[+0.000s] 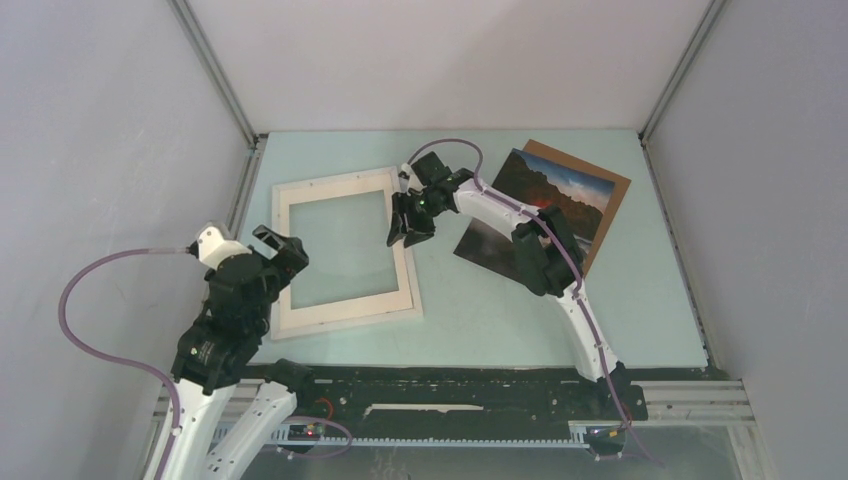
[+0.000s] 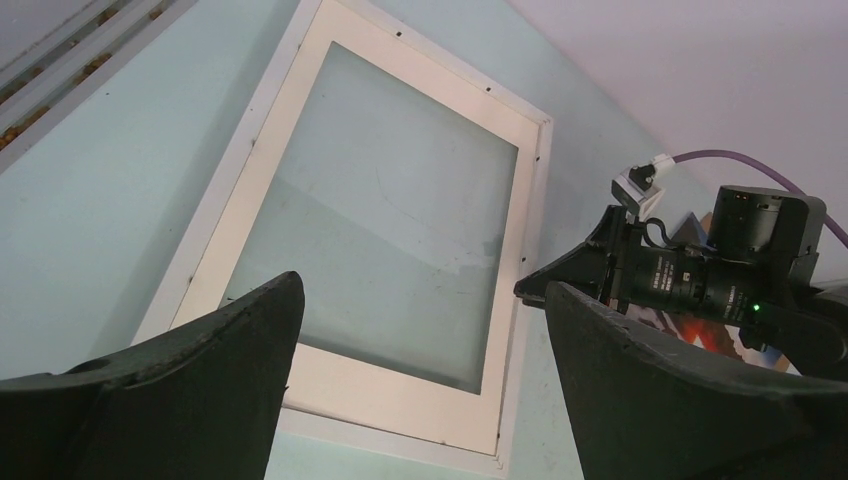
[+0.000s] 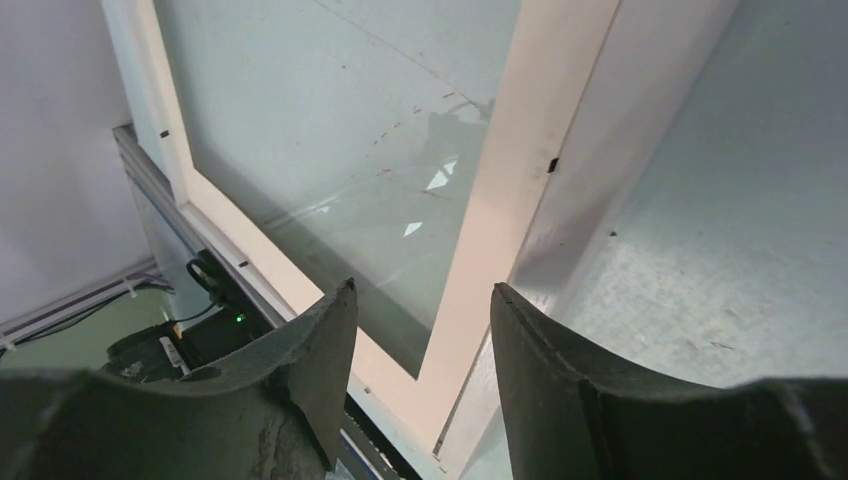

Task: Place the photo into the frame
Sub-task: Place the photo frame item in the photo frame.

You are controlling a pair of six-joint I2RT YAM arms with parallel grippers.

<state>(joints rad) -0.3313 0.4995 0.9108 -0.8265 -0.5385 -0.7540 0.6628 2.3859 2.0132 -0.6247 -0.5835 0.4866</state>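
The white frame (image 1: pixel 345 312) lies flat on the pale green table, left of centre, with the table showing through its pane. The photo (image 1: pixel 545 200), a dark landscape with a red glow, lies to its right on a brown backing board (image 1: pixel 616 198). My right gripper (image 1: pixel 404 236) hangs open over the frame's right rail (image 3: pixel 520 150); in the right wrist view its jaws (image 3: pixel 422 290) straddle that rail with nothing between them. My left gripper (image 1: pixel 283 248) stands open above the frame's near left part. In the left wrist view it (image 2: pixel 422 288) looks over the frame (image 2: pixel 400 395).
Grey enclosure walls close in the table on the left, back and right. A black rail (image 1: pixel 450 385) with the arm bases runs along the near edge. The right arm (image 1: pixel 545 255) reaches across the photo's near left corner.
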